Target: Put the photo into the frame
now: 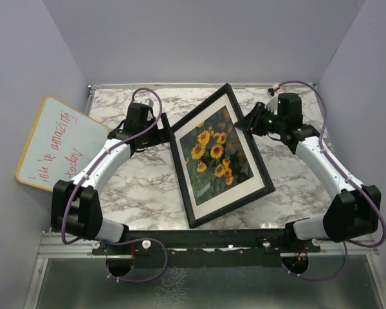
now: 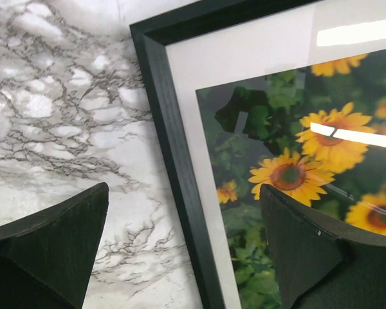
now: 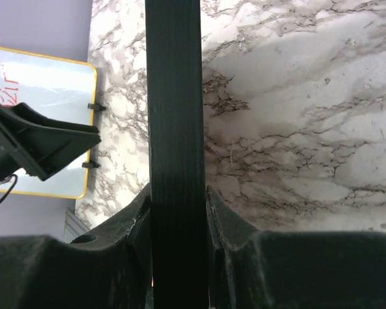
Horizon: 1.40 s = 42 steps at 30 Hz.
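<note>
Right gripper (image 3: 177, 201) fingers, seen close in its wrist view, are pressed against both sides of a black rail of the frame (image 1: 179, 168), so it has the frame pinched by its edge. From above, that grip sits on the frame's far right side, toward the table's (image 1: 135, 193) far right corner. The frame is at the middle of the marble table, turned askew with one corner toward the far edge. Behind its pane the photo (image 1: 212, 154) of sunflowers shows inside a white mat (image 2: 244, 58). Over the frame's left rail the left gripper (image 2: 183, 190) hangs spread wide, holding nothing, one finger above the marble and one above the photo. By the table's left edge leans a yellow-rimmed whiteboard (image 1: 58, 141).
</note>
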Available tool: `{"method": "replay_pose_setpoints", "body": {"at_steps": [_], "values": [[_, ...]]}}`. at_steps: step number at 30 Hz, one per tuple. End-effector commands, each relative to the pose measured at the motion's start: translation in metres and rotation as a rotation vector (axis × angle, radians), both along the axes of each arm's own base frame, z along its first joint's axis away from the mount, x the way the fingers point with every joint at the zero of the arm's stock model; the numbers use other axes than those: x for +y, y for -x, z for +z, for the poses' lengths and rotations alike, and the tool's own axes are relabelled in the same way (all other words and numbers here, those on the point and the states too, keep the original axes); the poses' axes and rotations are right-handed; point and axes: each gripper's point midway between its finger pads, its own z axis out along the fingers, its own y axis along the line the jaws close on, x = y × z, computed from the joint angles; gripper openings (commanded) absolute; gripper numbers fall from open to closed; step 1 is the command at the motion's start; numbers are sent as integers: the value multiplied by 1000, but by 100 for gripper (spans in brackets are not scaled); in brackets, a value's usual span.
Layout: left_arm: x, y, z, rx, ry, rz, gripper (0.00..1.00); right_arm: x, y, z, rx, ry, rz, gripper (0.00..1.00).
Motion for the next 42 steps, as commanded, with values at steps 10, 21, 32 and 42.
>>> {"method": "replay_pose_setpoints", "body": {"at_steps": [10,21,32,42], "values": [[25,-27,-56,124,-70,67,99,2,-53,-24,-104,-93,323,29],[28,-94,-52,79,-89,31,99,-3,-89,-69,-26,-134,471,28],[26,-157,-73,57,-159,-71,99,-24,-112,-114,38,-142,521,46],[10,-192,-94,23,-144,-164,99,-69,-154,-136,57,77,274,70]]}}
